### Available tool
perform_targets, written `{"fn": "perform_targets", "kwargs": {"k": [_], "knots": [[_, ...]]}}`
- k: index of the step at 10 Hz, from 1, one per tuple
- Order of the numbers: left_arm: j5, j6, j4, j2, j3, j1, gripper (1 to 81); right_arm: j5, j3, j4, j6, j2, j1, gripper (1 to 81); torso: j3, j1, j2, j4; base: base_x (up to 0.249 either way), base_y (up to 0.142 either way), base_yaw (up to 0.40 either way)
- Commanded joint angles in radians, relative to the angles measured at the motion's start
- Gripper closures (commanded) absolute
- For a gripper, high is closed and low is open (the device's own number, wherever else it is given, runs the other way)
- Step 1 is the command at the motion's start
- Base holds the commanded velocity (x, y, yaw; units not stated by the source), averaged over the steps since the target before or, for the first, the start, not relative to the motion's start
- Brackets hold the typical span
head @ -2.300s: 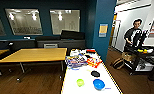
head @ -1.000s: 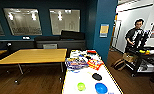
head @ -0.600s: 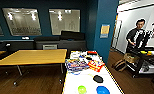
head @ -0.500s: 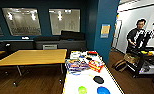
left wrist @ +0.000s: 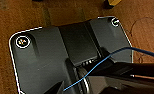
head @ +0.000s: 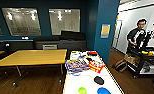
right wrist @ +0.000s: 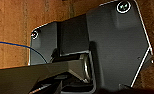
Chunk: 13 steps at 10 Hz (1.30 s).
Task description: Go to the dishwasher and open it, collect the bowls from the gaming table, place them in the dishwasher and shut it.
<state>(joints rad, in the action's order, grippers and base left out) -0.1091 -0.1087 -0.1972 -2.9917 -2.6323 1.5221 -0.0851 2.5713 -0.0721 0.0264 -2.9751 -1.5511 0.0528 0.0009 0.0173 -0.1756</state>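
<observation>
The gaming table [head: 80, 80], long with a white top and a thin yellowish edge, runs away from me in the lower middle of the head view. On its near end lie the lime green bowl [head: 82, 90] and, to its right, the blue bowl [head: 104, 91], both cut by the picture's lower edge. The dishwasher is out of view. Both wrist views look down over my own dark plate [left wrist: 43, 55] [right wrist: 113, 45] at brown wooden floor.
A black flat object [head: 99, 80], colourful packets [head: 76, 66] and a red thing [head: 92, 53] lie further along the white table. A light wooden table [head: 33, 57] stands to the left. On the right a person [head: 136, 37] stands behind a dark cart [head: 143, 62].
The whole head picture has shifted: the camera has moved closer to the white table, so the bowls now sit at the picture's lower edge.
</observation>
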Motion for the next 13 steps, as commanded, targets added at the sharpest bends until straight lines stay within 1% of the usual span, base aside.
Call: {"fn": "perform_targets", "kwargs": {"k": [1, 2, 3, 5, 6, 7, 10, 13], "knots": [[0.045, -0.002, -0.010, 0.003, 0.008, -0.050, 1.0, 0.018, -0.289, 0.002, 0.006, 0.163, 0.038, 1.0, 0.000, 0.000, 0.000, 0.000, 0.000, 0.000, 0.000], [0.043, -0.005, -0.008, 0.006, 0.008, -0.050, 1.0, -0.025, -0.430, 0.006, 0.009, 0.250, 0.038, 1.0, 0.000, 0.000, 0.000, 0.000, 0.000, 0.000, 0.000], [0.043, -0.005, -0.005, 0.012, 0.009, -0.050, 1.0, -0.038, -0.541, 0.023, 0.027, 0.329, 0.044, 1.0, 0.000, 0.000, 0.000, 0.000, 0.000, 0.000, 0.000], [0.042, -0.003, -0.005, 0.031, 0.035, -0.050, 1.0, -0.044, -0.705, 0.020, 0.037, 0.453, 0.068, 1.0, 0.000, 0.000, 0.000, 0.000, 0.000, 0.000, 0.000], [0.042, -0.003, -0.008, 0.042, 0.061, -0.050, 1.0, -0.062, -0.796, 0.022, 0.034, 0.518, 0.086, 1.0, 0.000, 0.000, 0.000, 0.000, 0.000, 0.000, 0.000], [0.042, -0.002, -0.010, 0.054, 0.084, -0.050, 1.0, -0.065, -0.867, 0.038, 0.035, 0.579, 0.106, 1.0, 0.000, 0.000, 0.000, 0.000, 0.000, 0.000, 0.000], [0.040, -0.002, -0.010, 0.062, 0.098, -0.050, 1.0, -0.073, -0.987, 0.094, 0.047, 0.750, 0.157, 1.0, 0.000, 0.000, 0.000, 0.000, 0.000, 0.000, 0.000], [0.040, -0.002, -0.008, 0.063, 0.098, -0.050, 1.0, -0.068, -1.138, 0.161, 0.046, 0.919, 0.278, 1.0, 0.000, 0.000, 0.000, 0.000, 0.000, 0.000, 0.000]]}}
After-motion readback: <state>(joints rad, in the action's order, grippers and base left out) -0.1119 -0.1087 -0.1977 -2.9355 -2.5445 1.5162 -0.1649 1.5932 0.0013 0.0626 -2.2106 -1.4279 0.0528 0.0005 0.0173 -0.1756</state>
